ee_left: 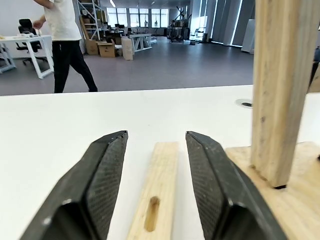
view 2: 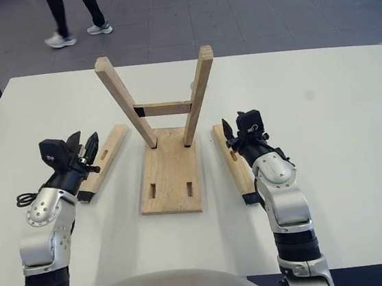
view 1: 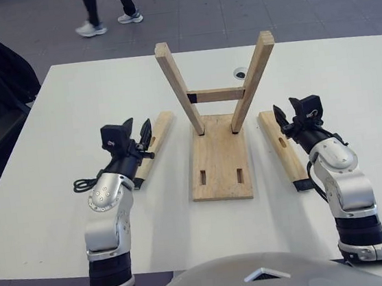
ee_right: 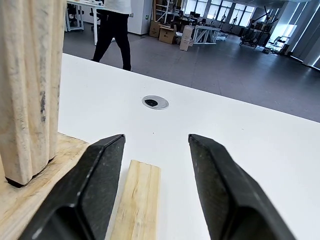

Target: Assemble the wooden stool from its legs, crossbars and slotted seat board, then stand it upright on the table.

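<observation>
The slotted seat board point(view 1: 219, 159) lies flat at the table's middle. Two legs point(view 1: 178, 88) point(view 1: 253, 79) stand in its far slots, joined by a crossbar point(view 1: 216, 95). A loose leg point(view 1: 154, 144) lies to the board's left; my left gripper point(view 1: 138, 136) hovers open over its far half, one finger on each side point(ee_left: 106, 170). Another loose leg point(view 1: 283, 148) lies to the board's right, and my right gripper point(view 1: 285, 115) is open just above its far end point(ee_right: 137, 200). Neither gripper holds anything.
The white table point(view 1: 56, 172) has free room on both outer sides. A round cable grommet point(view 1: 240, 73) sits behind the standing legs. The board's two near slots point(view 1: 203, 177) point(view 1: 239, 175) are vacant. A black cable point(view 1: 82, 185) loops beside my left arm.
</observation>
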Controlling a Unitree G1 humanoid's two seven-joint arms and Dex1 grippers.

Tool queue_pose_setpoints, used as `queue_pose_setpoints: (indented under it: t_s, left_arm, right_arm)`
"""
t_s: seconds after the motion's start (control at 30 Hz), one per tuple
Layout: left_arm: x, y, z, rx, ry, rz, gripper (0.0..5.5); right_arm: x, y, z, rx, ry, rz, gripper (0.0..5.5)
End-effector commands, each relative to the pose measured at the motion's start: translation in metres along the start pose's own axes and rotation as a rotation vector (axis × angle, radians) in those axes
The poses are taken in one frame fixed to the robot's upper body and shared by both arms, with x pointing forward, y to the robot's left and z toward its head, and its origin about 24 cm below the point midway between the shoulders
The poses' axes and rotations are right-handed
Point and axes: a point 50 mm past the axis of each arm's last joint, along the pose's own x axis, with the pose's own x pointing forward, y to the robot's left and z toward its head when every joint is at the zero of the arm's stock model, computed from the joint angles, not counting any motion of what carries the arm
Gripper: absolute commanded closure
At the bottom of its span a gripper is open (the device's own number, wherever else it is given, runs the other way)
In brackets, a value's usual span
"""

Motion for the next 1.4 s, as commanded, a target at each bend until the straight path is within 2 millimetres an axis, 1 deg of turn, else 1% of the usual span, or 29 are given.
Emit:
queue_pose_setpoints:
  t_s: [0.03, 0.1, 0.17, 0.3, 0.4, 0.53, 0.67, 0.77, 0.9, 1.0, 1.1, 1.2, 1.33, 1.37, 1.4]
  left_arm:
    - [-0.011, 0.013, -0.012, 0.097, 0.007, 0.074, 3.36]
    - [-0.023, 0.027, -0.022, 0.121, 0.039, 0.120, 3.36]
    - [-0.033, 0.036, -0.029, 0.116, 0.064, 0.129, 3.36]
    - [-0.047, 0.054, -0.038, 0.051, 0.105, 0.136, 3.36]
    - [-0.053, 0.068, -0.044, 0.010, 0.144, 0.140, 3.36]
    - [-0.058, 0.077, -0.051, -0.036, 0.192, 0.107, 2.74]
    - [-0.062, 0.083, -0.061, -0.037, 0.277, 0.043, 2.74]
    - [-0.063, 0.088, -0.067, -0.029, 0.335, 0.039, 2.74]
    - [-0.060, 0.089, -0.071, -0.022, 0.377, 0.030, 2.74]
    - [-0.057, 0.085, -0.070, 0.000, 0.401, 0.002, 3.15]
    - [-0.056, 0.081, -0.071, 0.027, 0.421, -0.020, 3.70]
    - [-0.057, 0.080, -0.072, 0.055, 0.452, -0.017, 4.12]
    - [-0.055, 0.083, -0.071, 0.098, 0.455, 0.017, 4.18]
    - [-0.052, 0.084, -0.068, 0.099, 0.430, 0.032, 4.18]
    - [-0.048, 0.086, -0.060, 0.100, 0.363, 0.058, 4.18]
  right_arm:
    - [0.003, 0.001, 0.001, -0.021, -0.009, 0.009, 2.81]
    - [0.002, 0.001, 0.001, -0.030, -0.006, 0.020, 2.81]
    - [0.001, 0.001, 0.000, -0.033, -0.002, 0.026, 2.81]
    - [0.001, 0.002, -0.001, -0.035, 0.007, 0.034, 2.81]
    - [0.001, 0.002, -0.001, -0.037, 0.012, 0.038, 2.81]
    - [0.002, 0.001, -0.001, -0.040, 0.014, 0.044, 2.78]
    - [0.002, 0.001, 0.000, -0.048, 0.014, 0.049, 2.78]
    - [0.002, 0.000, 0.000, -0.051, 0.015, 0.051, 2.78]
    - [0.002, 0.001, 0.000, -0.053, 0.016, 0.053, 2.78]
    - [0.002, 0.001, 0.000, -0.054, 0.017, 0.052, 2.78]
    - [0.003, 0.000, 0.000, -0.054, 0.016, 0.052, 2.78]
    - [0.003, 0.000, 0.001, -0.053, 0.015, 0.048, 2.78]
    - [0.004, -0.006, 0.003, -0.014, 0.010, 0.013, 2.78]
    - [0.004, -0.009, 0.004, 0.021, 0.010, -0.008, 2.78]
    - [0.004, -0.012, 0.006, 0.067, 0.000, -0.023, 2.78]
